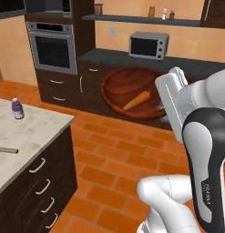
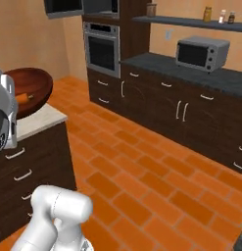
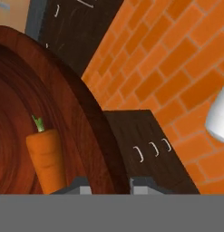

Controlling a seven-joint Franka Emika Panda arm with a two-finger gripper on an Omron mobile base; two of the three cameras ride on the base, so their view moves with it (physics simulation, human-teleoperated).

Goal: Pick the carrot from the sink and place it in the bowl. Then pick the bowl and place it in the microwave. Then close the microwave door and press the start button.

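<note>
So the bowl [image 1: 132, 91] is up in the air here, tipped steeply so its glossy reddish-brown wood inside faces the left base camera, sitting center-right of that frame in front of the dark lower cabinets [image 1: 63, 88]. You can see the ring grain swirling around the inside. The carrot [image 1: 136, 100] lies in it, slim, orange and tapered, angled up toward the right.

In the hand view the gripper [image 3: 105, 185] has its two grey fingertips poking up at the bottom edge, one on each side of the bowl's thick rim, so it's pinched narrowly on that rim and carrying the bowl. The carrot (with a tiny green stub on top) stands at lower left of that view, just beside the inner fingertip.

Right base view puts the bowl at the far left edge, above the pale stone island counter [image 2: 36, 120], with a sliver of carrot showing.

Background stuff: a steel-grey toaster oven [image 1: 149, 45] sits on the dark countertop at upper right of the left base view, a wall oven [image 1: 52, 47] at upper left, small purple-and-white bottle [image 1: 17, 109] on the speckled island top, and orange brick-pattern floor [image 1: 118, 164] everywhere.
</note>
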